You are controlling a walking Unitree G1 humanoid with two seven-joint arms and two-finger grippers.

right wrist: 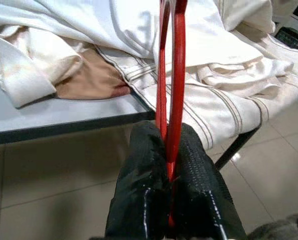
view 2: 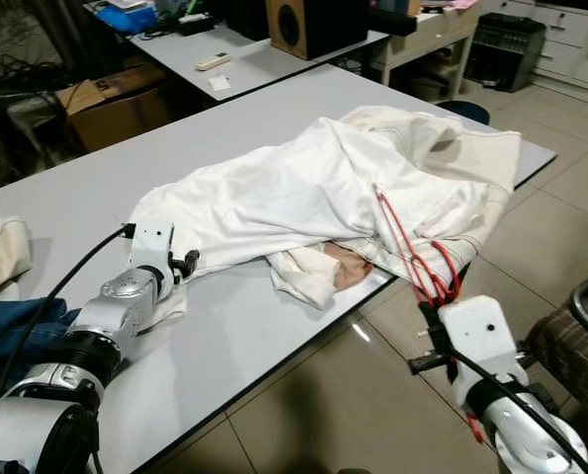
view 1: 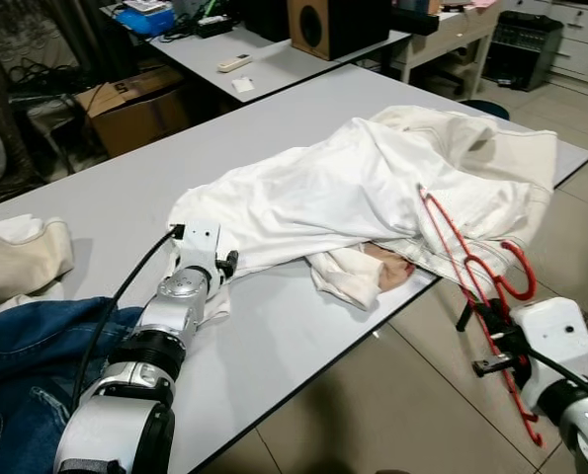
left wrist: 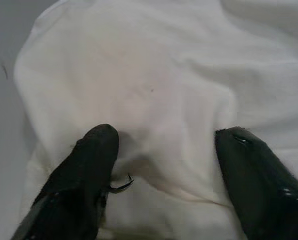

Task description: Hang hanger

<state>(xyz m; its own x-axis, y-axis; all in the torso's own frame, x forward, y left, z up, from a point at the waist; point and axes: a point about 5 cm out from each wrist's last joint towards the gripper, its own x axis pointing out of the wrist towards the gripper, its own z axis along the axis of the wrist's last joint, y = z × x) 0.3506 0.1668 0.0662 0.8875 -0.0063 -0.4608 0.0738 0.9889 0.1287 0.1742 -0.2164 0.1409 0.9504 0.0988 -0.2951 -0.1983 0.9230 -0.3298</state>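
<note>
In the left eye view, a grey table (view 1: pixel 303 326) runs from the near left to the far right, and a heap of white garments (view 1: pixel 373 188) lies across its right half, part of it drooping over the near edge. The left gripper (view 1: pixel 203 259) rests at the near left corner of that heap, on the cloth; from this angle I cannot tell how far its fingers are parted. Off the table's near right edge, above the tiled floor (view 1: pixel 373 405), the right gripper (view 1: pixel 491 321) holds a red hanger (view 1: pixel 462 262), whose upper end is in the air in front of the cloth. Blue jeans (view 1: pixel 17 365) and a cream cloth (view 1: pixel 17 259) lie at the table's near left end. A cardboard box (view 1: pixel 130 107) stands beyond the table, and a speaker (view 1: pixel 333 25) sits on a second table further back. The right eye view shows the same layout, with the hanger reaching from the right gripper up in front of the garments at the table edge. In the left wrist view, the two black fingers (left wrist: pixel 83 185) stand well apart with white cloth bulging between them, their tips on the fabric. In the right wrist view, the fingers (right wrist: pixel 143 195) are pressed together on the hanger's red wires, which run up toward the striped cream garment (right wrist: pixel 229 107) draped over the table edge.
</note>
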